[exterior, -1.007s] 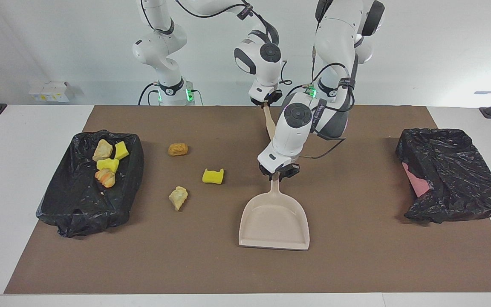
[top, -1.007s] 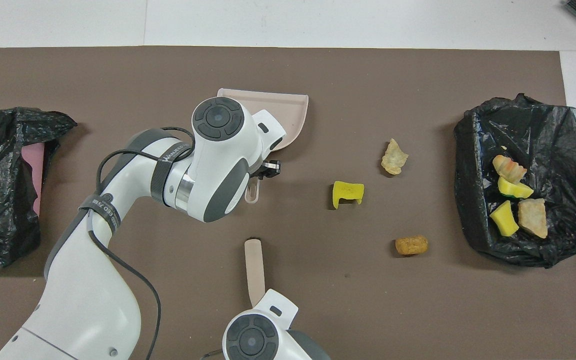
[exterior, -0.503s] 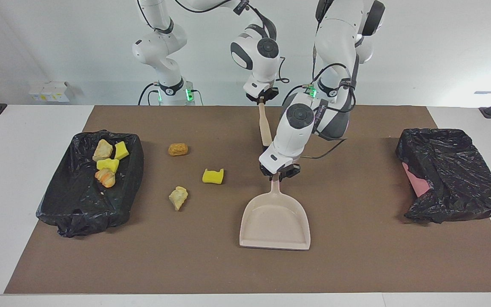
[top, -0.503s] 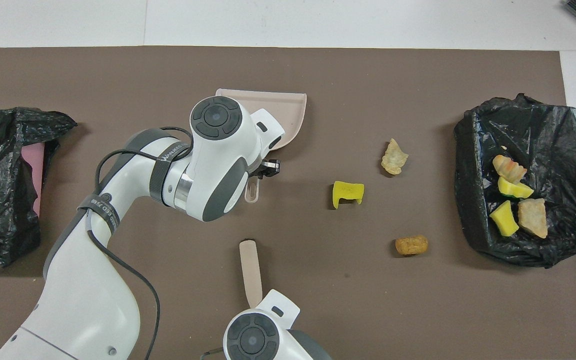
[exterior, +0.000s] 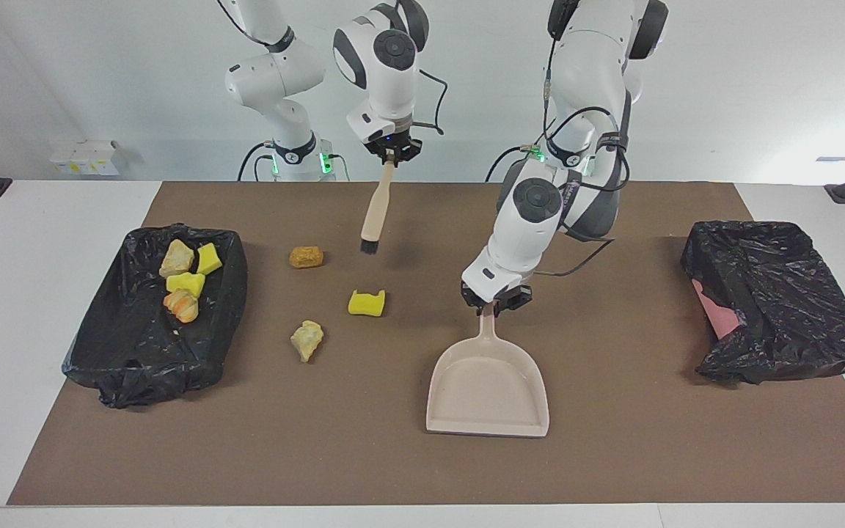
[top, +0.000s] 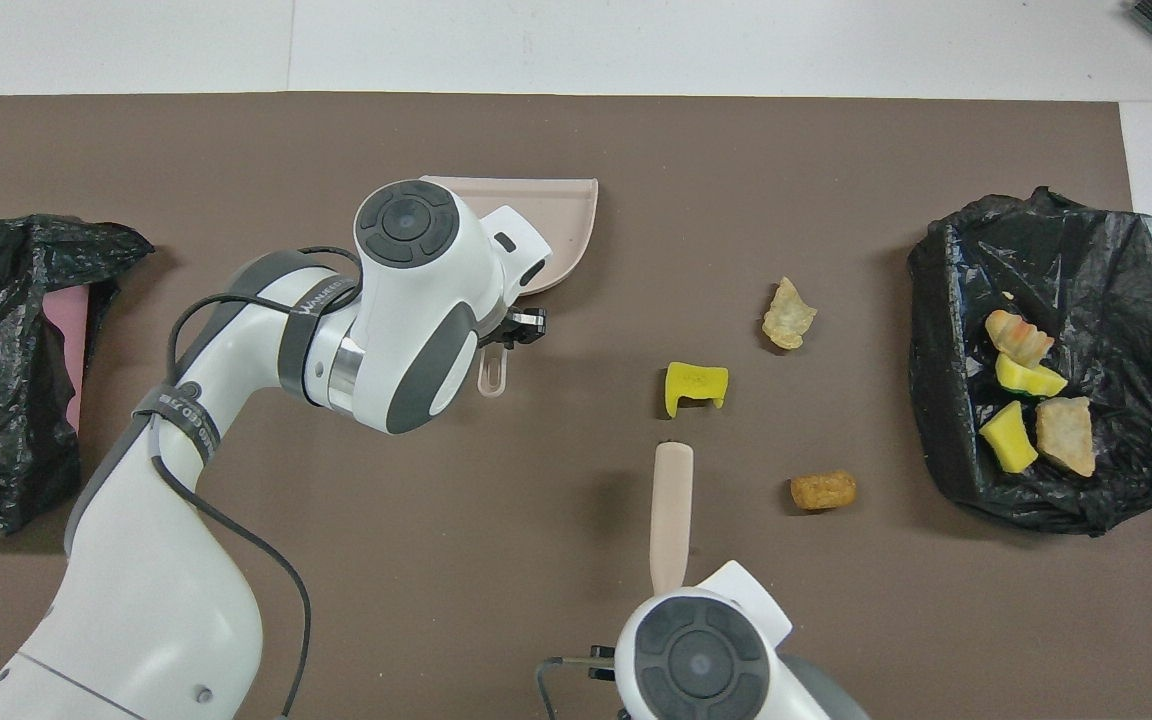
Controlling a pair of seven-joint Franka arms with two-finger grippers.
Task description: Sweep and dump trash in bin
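Three lumps of trash (exterior: 367,303) lie on the mat (exterior: 613,455) between a bin (exterior: 151,345) holding four more and the dustpan (exterior: 487,392); another bin (exterior: 782,308) sits at the left arm's end.

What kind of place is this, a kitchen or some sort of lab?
Most likely a robotics lab: two robot arms at a white table with a brown mat, the left gripper holding a dustpan, the right gripper a brush.
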